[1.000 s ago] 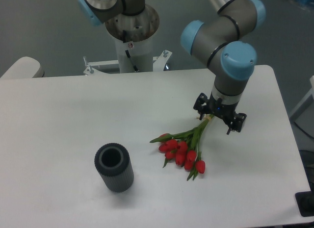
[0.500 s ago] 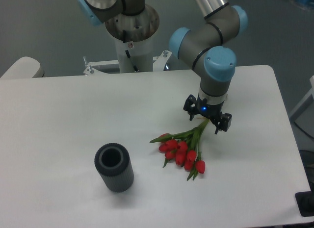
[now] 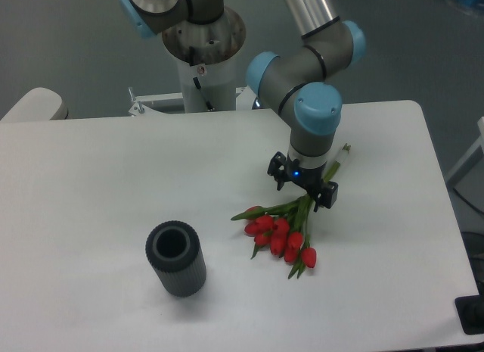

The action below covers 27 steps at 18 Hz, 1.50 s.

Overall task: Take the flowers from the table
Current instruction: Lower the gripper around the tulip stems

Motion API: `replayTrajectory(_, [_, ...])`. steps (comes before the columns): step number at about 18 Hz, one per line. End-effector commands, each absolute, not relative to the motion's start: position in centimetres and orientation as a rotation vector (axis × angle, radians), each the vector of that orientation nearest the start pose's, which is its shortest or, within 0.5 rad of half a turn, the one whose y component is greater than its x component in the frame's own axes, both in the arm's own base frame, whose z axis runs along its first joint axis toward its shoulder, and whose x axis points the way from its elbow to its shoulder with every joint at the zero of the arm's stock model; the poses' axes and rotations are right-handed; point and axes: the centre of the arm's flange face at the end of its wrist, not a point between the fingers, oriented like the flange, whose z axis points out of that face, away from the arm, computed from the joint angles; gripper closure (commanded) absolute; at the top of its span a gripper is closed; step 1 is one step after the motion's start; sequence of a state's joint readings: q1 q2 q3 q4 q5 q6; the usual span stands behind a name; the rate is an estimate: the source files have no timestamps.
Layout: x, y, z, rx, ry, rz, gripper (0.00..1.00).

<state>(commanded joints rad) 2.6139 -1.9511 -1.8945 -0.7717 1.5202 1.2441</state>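
The flowers [image 3: 281, 231] are a small bunch of red tulip buds with green stems and leaves, lying flat just right of frame centre, buds toward the lower left and stems running to the upper right. The stem ends reappear further toward the upper right. The table [image 3: 113, 178] is white, smooth-topped, with rounded corners, filling most of the frame.
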Motion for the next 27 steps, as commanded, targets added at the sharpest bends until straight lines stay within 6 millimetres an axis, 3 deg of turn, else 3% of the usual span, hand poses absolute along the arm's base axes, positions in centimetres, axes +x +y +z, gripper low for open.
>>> replayTrajectory(27, [-42.6,40.2,19.4,-3.056,0.301,0.073,0.00])
